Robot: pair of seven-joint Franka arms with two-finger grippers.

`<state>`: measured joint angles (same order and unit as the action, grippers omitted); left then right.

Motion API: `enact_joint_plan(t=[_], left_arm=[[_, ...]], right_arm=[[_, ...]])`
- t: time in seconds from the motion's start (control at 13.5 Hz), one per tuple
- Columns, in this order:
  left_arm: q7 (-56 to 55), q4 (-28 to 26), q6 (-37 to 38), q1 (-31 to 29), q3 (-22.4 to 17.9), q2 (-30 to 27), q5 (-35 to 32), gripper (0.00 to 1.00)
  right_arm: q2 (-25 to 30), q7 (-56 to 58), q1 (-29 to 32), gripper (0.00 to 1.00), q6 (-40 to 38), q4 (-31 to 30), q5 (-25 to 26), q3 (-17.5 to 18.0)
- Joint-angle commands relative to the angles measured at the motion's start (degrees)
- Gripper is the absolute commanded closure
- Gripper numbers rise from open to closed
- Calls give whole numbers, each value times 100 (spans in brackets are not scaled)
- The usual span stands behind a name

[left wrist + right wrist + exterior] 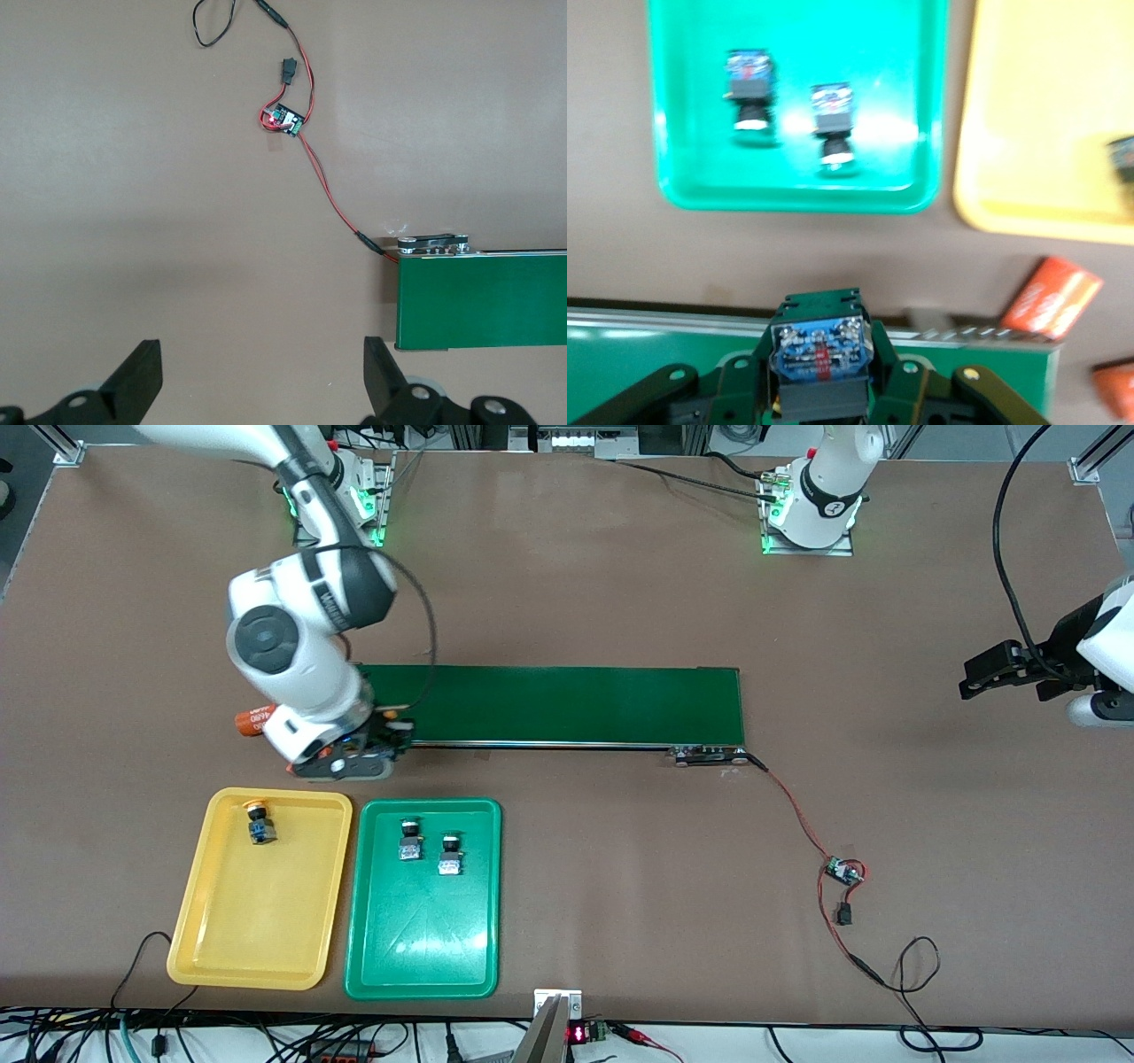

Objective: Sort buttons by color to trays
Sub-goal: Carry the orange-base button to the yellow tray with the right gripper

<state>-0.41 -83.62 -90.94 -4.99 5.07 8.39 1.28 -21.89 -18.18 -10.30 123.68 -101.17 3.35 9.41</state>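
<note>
**Button gripped at the conveyor's end, three already in trays**

Right gripper low over the end of the dark green conveyor belt toward the right arm's end of the table, fingers closed narrow on a button. Held button seen from its blue terminal end, black body between the fingers; cap hidden, so its colour cannot be told. Right arm reaching down from its base, wrist bent over the belt edge that faces the trays.

Yellow tray and green tray side by side, nearer the front camera than the belt, long sides running toward the camera; yellow one toward the right arm's end of the table. One yellow button lying in the yellow tray close to the rim nearest the belt, cap pointing roughly toward the belt, long axis about parallel to the tray's long sides. Two green buttons lying just beside each other in the green tray, also in the part nearest the belt, caps toward the belt, same alignment.

Orange cylinder on the table beside the right arm's wrist, at the belt's end.

Left gripper waiting with fingers spread wide, holding nothing, over bare table toward the left arm's end. Small circuit board on red wire near the belt's left-arm end.
</note>
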Motion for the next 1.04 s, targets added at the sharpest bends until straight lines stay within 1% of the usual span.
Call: enact_joint_plan(t=[0.0, 0.3, 0.44, 0.59, 0.81, 0.96], left_arm=[[41, -93, -38, -28, 29, -119, -49, 0], [41, -84, -239, -2, 29, -83, -49, 0], [41, -93, -240, -11, 29, -83, -49, 0], [50, -93, -223, -11, 29, -83, -49, 0], [50, -128, -223, -11, 29, -83, -49, 0], [59, -145, -214, -20, 29, -83, -58, 0]], right_arm=[[-516, 629, 456, 95, -37, 404, 60, 88], [-1211, 1088, 915, 95, 234, 879, 271, 88], [-1475, 1324, 1213, 95, 533, 985, 263, 88], [-1712, 1554, 1276, 95, 831, 1046, 271, 88], [-2143, 1686, 1320, 95, 1656, 1073, 394, -18], [-2372, 1660, 1320, 94, 2140, 1073, 438, -27]])
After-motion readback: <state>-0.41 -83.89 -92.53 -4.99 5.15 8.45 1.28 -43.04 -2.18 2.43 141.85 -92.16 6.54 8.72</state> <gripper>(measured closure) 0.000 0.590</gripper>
